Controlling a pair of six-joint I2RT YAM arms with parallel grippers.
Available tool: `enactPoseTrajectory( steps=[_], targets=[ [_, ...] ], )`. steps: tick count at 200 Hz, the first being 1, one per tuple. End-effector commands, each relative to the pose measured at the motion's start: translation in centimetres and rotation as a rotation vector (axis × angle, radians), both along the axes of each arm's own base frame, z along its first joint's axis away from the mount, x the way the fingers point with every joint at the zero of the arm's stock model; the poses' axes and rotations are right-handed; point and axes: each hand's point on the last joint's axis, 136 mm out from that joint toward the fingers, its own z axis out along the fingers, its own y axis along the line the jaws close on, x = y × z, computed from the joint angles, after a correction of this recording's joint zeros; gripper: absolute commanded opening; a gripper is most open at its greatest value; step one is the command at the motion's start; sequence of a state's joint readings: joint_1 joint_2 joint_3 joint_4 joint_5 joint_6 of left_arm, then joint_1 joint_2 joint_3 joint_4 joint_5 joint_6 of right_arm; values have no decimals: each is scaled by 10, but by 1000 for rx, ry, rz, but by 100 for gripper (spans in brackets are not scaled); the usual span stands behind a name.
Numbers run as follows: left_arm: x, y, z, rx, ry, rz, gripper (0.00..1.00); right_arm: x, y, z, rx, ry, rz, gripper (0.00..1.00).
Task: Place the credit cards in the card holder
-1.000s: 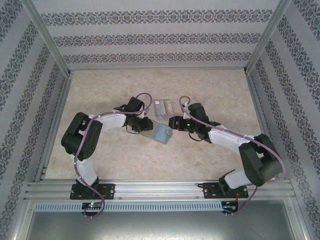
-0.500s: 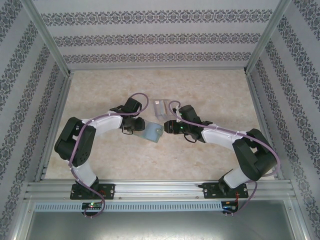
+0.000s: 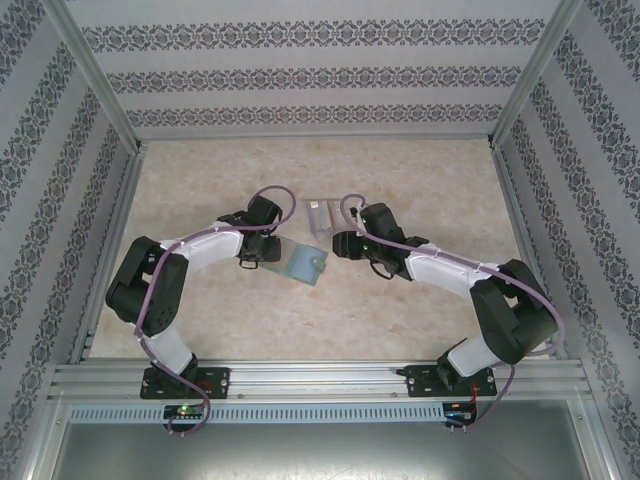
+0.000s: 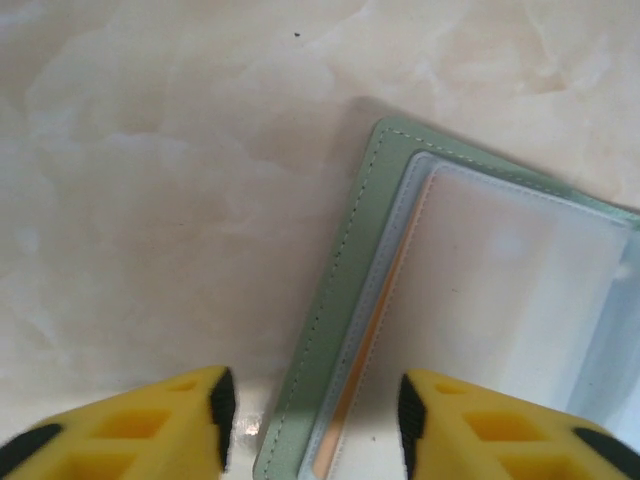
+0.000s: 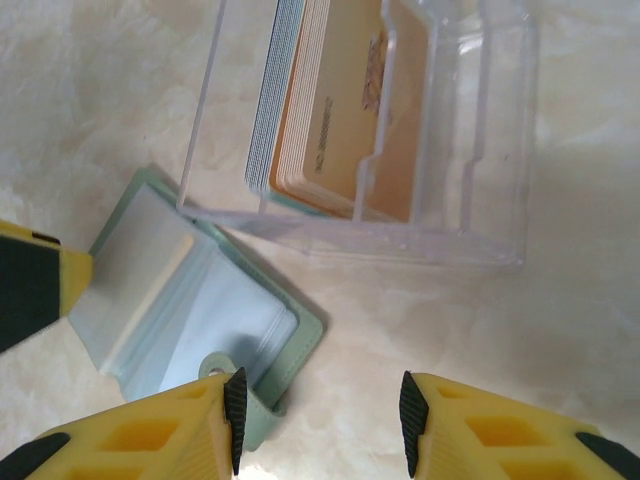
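Note:
The credit cards stand stacked on edge in a clear plastic stand, also seen from above as the stand. The sage-green card holder lies unfolded on the table, its clear sleeves up, just below the stand. My left gripper is open, and the card holder's stitched edge lies between its jaws; a tan strip shows inside a sleeve. My right gripper is open over bare table, its left finger over the holder's snap tab. From above, the left gripper and the right gripper flank the card holder.
Patterned walls and metal frame posts enclose the beige marbled table. An aluminium rail runs along the near edge by the arm bases. The left gripper's finger shows at the left edge of the right wrist view.
The left gripper and the card holder have shifted left. The right gripper has barely moved and still sits close to the clear stand.

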State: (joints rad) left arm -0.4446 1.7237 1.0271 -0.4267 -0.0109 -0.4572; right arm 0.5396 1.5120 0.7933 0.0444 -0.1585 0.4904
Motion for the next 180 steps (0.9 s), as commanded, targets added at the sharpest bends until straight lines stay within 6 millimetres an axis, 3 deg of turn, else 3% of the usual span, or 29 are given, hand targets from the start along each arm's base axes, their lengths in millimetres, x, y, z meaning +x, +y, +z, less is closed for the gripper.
enactPoseTrajectory(
  steps=[1,31,64,96,126,140,156,180],
  targets=[
    [3,11,-11,64,-5,1,51,17,-1,26,12,-65,-15,47],
    [2,16,-22,91,19,17,43,28,6,35,-55,-49,46,48],
    [-11,-29,-25,-185,48,-51,37,44,6,38,-82,-10,39,49],
    [-32,-45,-33,-333,119,-1,34,59,6,34,-102,38,15,53],
    [-48,-66,-24,-446,133,54,31,64,11,31,-88,51,10,53],
    [-51,-63,-18,-411,125,75,35,66,11,35,-77,40,9,53],
    [-49,-44,-7,-319,92,106,43,66,8,44,-73,20,5,53],
    [-33,-15,41,-157,-41,123,59,63,-7,56,-72,-17,-24,54]
  ],
)
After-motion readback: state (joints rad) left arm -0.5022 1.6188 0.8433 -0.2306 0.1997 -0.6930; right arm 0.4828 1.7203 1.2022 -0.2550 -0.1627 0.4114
